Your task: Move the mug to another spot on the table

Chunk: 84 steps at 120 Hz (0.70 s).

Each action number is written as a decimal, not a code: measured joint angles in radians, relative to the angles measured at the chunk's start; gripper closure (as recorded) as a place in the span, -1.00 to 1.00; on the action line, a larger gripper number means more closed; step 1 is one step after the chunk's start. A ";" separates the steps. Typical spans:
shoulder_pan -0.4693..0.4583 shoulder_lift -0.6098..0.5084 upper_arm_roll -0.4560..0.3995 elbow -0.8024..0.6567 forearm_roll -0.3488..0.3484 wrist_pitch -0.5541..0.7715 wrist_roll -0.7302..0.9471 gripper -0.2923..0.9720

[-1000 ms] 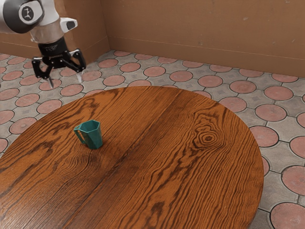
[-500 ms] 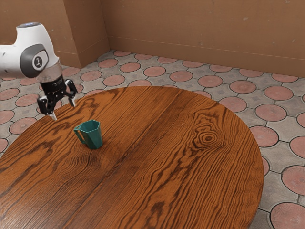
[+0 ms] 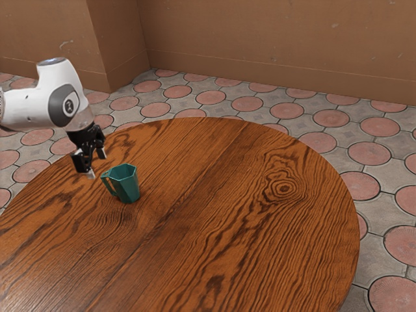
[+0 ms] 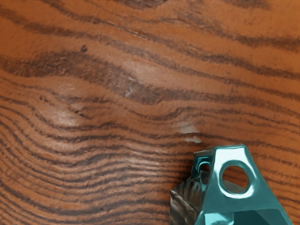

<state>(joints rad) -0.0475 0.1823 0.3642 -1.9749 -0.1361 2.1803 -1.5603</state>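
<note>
1. Above the table (image 3: 227, 214) near its edge at the exterior view's left, the gripper (image 3: 91, 162) hangs much lower vs 1.0 s ago and closer to the mug (image 3: 123, 182).
2. Mug hasn't moved: same spot, upright, handle toward the exterior view's left.
3. Jaws stand apart, gripping nothing.
4. Mug sits just beside the gripper, toward the exterior view's right, outside the jaws, no contact seen.
5. Wrist view: mug (image 4: 229, 187) handle w/ its hole lies close under the hand, on bare wood grain (image 4: 117, 93).
</note>
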 joint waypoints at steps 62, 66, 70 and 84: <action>0.078 0.147 -0.013 0.109 -0.094 0.015 -0.070 -0.51; 0.080 0.153 -0.014 0.117 -0.098 0.016 -0.066 -0.51; 0.084 0.158 -0.014 0.126 -0.100 0.016 -0.062 -0.51; 0.096 0.201 -0.016 0.166 -0.111 0.015 -0.048 -0.50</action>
<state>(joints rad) 0.0490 0.3835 0.3484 -1.8094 -0.2474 2.1957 -1.6080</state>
